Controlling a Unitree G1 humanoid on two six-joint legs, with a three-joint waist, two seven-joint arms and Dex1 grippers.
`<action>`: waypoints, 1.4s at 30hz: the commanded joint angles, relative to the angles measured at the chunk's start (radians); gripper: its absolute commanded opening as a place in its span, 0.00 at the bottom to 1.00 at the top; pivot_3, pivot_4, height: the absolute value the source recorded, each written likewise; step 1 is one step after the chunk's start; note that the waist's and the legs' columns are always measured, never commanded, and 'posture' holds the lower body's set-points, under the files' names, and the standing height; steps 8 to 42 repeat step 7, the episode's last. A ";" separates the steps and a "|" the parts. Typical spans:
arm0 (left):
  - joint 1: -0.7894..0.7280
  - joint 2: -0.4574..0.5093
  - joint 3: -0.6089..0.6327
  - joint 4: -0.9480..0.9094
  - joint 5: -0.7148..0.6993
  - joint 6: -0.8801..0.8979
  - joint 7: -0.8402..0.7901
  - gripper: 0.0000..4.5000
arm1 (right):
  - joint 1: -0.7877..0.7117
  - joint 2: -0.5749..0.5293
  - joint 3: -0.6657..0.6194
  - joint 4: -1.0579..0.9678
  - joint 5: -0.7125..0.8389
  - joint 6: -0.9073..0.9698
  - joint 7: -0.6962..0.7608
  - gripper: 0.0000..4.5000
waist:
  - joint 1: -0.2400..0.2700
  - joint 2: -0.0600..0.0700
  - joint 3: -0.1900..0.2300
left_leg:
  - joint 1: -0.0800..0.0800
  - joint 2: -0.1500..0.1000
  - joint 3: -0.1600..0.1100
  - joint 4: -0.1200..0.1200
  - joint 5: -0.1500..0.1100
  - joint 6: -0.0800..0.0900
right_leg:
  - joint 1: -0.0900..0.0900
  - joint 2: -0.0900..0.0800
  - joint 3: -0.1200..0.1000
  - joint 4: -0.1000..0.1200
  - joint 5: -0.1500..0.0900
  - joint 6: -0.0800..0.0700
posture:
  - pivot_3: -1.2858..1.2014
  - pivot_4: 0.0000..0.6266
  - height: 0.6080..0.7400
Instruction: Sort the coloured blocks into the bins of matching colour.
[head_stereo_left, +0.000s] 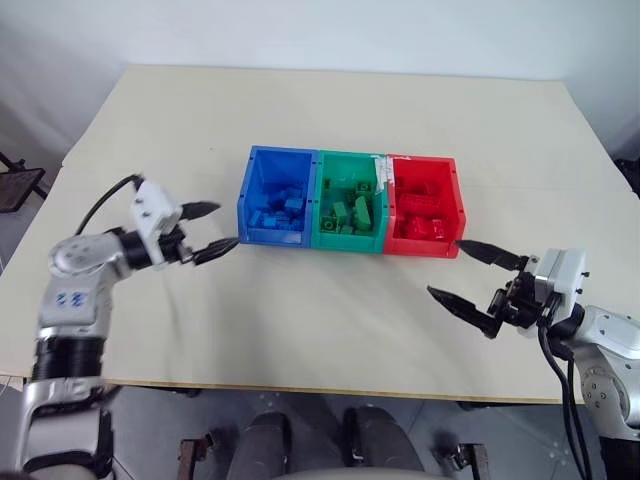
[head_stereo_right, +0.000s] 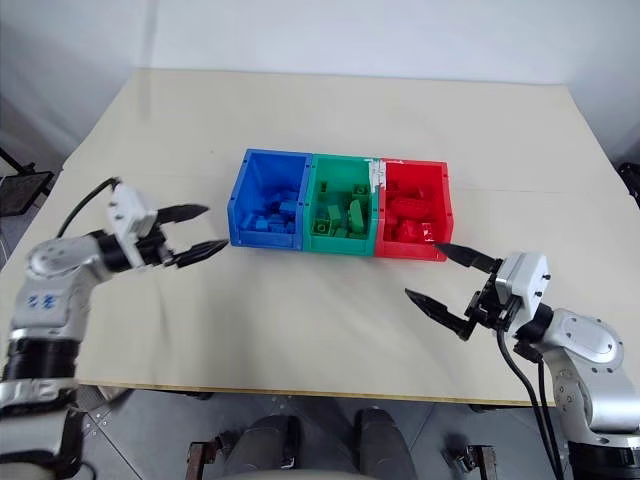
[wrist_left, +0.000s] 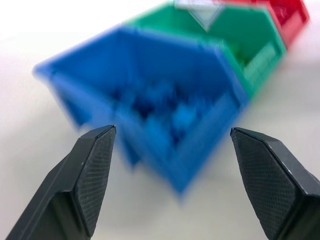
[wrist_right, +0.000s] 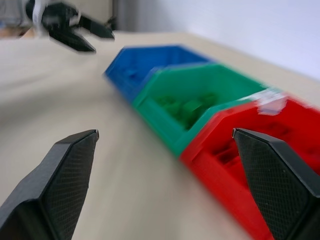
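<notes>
Left eye view: bins (head_stereo_left: 349, 203) run lengthwise parallel to the table's (head_stereo_left: 330, 110) far edge, sloped fronts facing its near edge; left gripper (head_stereo_left: 208, 231) and right gripper (head_stereo_left: 459, 270) both spread, empty.

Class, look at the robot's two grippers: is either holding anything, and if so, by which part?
Nothing is held. The left gripper and right gripper both stand open and empty above the table.

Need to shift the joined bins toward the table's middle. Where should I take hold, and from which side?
Grip the blue bin's outer side wall, coming from the robot's left with the left end effector, which hangs open beside it. That wall is a bare upright rim thin enough to pinch from above. The sloped fronts offer no square face, and the green bin and red bin join it, so expect the row to swing.
</notes>
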 joint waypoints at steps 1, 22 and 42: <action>0.066 0.034 0.054 -0.030 -0.005 -0.098 -0.027 0.87 | -0.004 -0.027 0.004 0.029 -0.005 -0.033 0.073 1.00 | 0.005 0.000 0.000 | 0.000 0.000 0.000 -0.001 0.000 0.000 | 0.000 0.000 0.000 0.000 0.000 0.000 | 0.52 0.24 1.00; 0.141 0.023 0.093 -0.067 -0.022 -0.090 0.023 0.87 | -0.038 -0.029 -0.001 0.084 -0.009 -0.050 0.104 1.00 | 0.012 0.000 0.000 | 0.000 0.000 -0.002 -0.002 0.000 0.000 | 0.000 -0.001 -0.001 -0.001 0.000 -0.001 | 0.52 0.24 1.00; 0.141 0.023 0.093 -0.067 -0.022 -0.090 0.023 0.87 | -0.038 -0.029 -0.001 0.084 -0.009 -0.050 0.104 1.00 | 0.012 0.000 0.000 | 0.000 0.000 -0.002 -0.002 0.000 0.000 | 0.000 -0.001 -0.001 -0.001 0.000 -0.001 | 0.52 0.24 1.00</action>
